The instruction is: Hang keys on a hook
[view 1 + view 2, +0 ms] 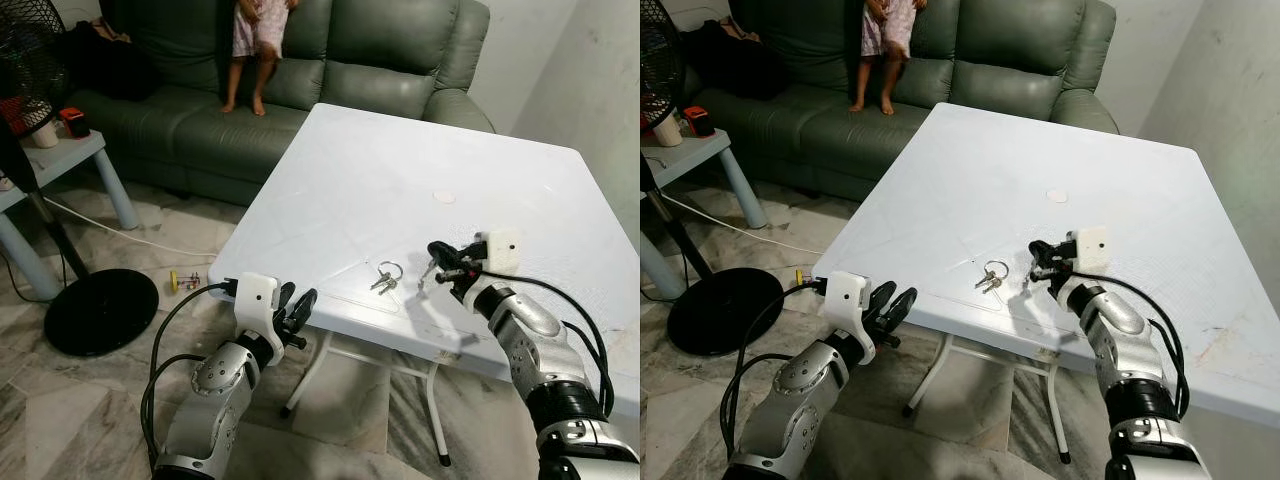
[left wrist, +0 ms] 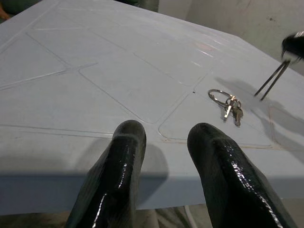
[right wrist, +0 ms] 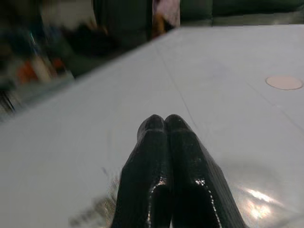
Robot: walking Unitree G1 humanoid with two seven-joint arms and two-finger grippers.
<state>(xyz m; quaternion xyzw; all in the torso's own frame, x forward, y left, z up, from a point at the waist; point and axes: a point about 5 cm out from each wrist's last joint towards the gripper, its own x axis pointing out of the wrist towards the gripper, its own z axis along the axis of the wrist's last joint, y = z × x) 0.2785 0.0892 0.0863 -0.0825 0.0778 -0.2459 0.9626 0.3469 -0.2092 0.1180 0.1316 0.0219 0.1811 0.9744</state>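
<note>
"Where are the keys (image 1: pixel 386 279)?"
"On the white desk (image 1: pixel 420 160), near its front edge. Our right claw (image 1: pixel 441 262) is pinched shut beside them, holding a thin metal thing."
"And our left claw (image 1: pixel 297 312)?"
"Open, low by the edge. We need to keep the right one shut."

Left gripper (image 1: pixel 298 312) low, forearm angled upward, fingers (image 2: pixel 118 175) parted. Right gripper (image 1: pixel 440 258) raised, arm reaching forward, fingers (image 3: pixel 164 161) pressed together.

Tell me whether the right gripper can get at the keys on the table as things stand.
Probably not. The keys lie flat on the white table near its front edge, with bare tabletop between them and the right gripper, which hovers just beside them. But its fingers are closed on a thin metal thing, so they would have to let go of it first.
</note>
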